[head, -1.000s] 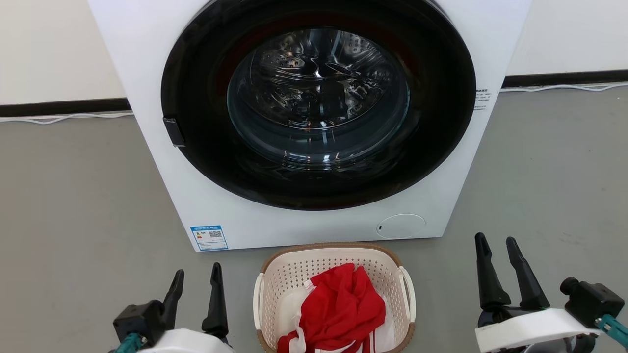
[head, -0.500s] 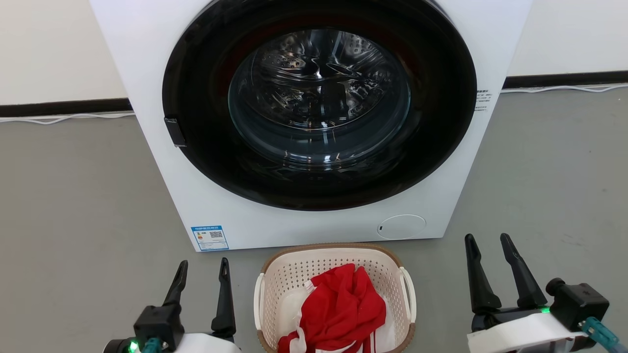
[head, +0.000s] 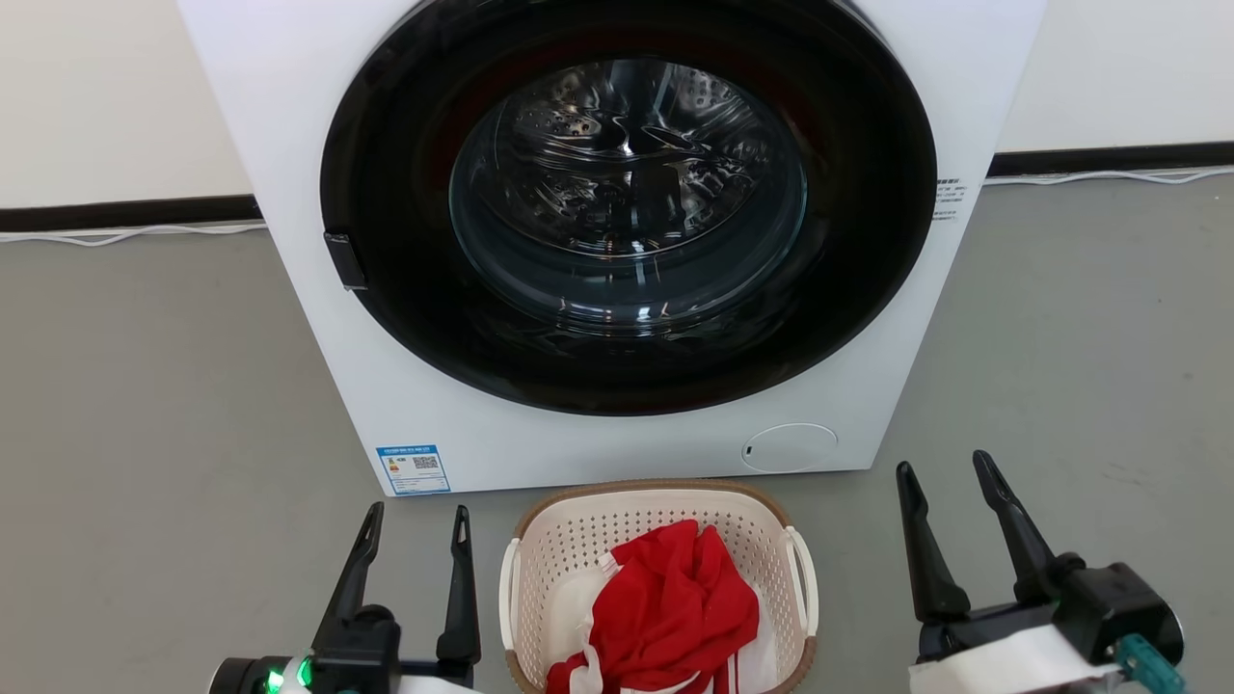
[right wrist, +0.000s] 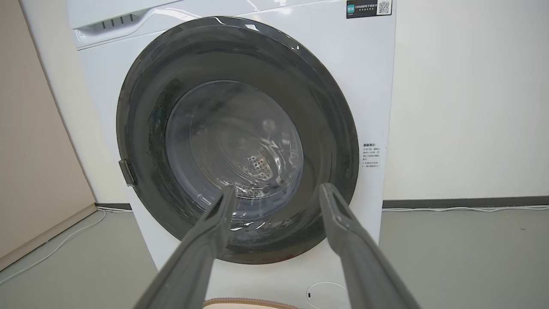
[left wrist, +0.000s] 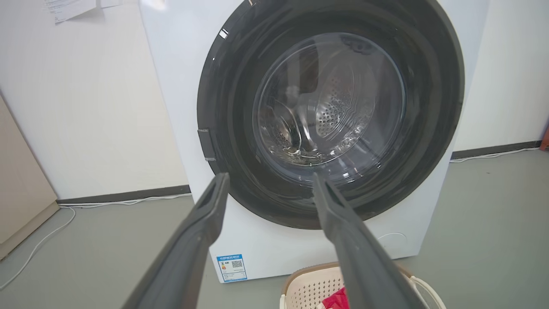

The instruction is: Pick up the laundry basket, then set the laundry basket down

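Observation:
The laundry basket (head: 569, 549), cream-white and perforated with a brown rim and white side handles, sits on the grey floor just in front of the washing machine. It holds red and white clothes (head: 675, 607). My left gripper (head: 417, 525) stands open just left of the basket, apart from its left handle. To the basket's right, farther off, my right gripper (head: 943, 472) is open too. Both are empty. The basket's rim (left wrist: 300, 277) peeks in at the bottom of the left wrist view, and a brown strip of the rim (right wrist: 244, 303) edges the right wrist view.
The big white washing machine (head: 289, 125) with its shut dark round door (head: 627, 207) stands close behind the basket. A white cable (head: 125, 231) runs along the wall's black baseboard. A beige panel (left wrist: 21, 184) stands at the far left. Open grey floor (head: 145, 405) lies on both sides.
Both grippers have shifted inward toward the basket, the left one more, and each has rotated a little at the wrist. The basket and clothes have not moved.

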`<state>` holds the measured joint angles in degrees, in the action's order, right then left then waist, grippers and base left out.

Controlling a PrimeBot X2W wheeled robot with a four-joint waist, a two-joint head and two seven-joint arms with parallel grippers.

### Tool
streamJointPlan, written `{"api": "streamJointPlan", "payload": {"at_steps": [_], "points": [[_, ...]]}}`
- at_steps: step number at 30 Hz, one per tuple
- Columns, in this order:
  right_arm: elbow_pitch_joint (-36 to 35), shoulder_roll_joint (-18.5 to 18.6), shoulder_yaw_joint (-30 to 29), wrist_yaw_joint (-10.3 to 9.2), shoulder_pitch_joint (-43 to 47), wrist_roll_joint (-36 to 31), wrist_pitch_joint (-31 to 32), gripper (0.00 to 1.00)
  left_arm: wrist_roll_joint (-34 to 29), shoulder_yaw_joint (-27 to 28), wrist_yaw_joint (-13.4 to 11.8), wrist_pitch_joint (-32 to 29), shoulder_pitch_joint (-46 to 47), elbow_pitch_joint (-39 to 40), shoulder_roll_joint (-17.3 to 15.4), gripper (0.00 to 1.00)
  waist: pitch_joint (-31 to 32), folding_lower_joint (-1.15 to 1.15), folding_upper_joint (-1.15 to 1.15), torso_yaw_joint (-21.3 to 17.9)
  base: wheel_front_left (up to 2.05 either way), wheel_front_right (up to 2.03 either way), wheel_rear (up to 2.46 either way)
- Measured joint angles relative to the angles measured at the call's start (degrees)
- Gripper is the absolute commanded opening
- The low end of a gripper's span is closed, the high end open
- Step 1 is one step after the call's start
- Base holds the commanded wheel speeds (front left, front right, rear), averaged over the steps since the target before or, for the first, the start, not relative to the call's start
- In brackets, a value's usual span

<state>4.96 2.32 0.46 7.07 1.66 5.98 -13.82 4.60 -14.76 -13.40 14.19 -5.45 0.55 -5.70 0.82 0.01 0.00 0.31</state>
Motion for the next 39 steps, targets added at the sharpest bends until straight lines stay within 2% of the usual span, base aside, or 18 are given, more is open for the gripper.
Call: {"api": "streamJointPlan", "payload": {"at_steps": [3, 26, 39], "points": [[-0.29, 0.01, 0.13, 0.01, 0.77, -1.82, -0.49, 1.0, -1.86, -0.15, -0.21, 0.21, -0.03, 0.37, 0.03, 1.0, 0.09, 0.0, 0.0, 0.02, 0.0, 0.0, 0.0], [-0.21, 0.01, 0.04, 0.01, 0.86, -1.87, -0.49, 1.0, -1.92, 0.54, 0.32, 0.27, -1.29, 0.69, 0.87, 1.0, -0.07, 0.0, 0.0, 0.06, 0.0, 0.0, 0.0], [1.86, 0.02, -0.21, 0.01, -0.21, -1.87, -0.51, 1.0, -1.97, 0.92, 1.37, 0.29, 0.54, -2.4, 1.72, 1.0, -4.36, 0.0, 0.0, 0.51, 0.0, 0.0, 0.0]]}}
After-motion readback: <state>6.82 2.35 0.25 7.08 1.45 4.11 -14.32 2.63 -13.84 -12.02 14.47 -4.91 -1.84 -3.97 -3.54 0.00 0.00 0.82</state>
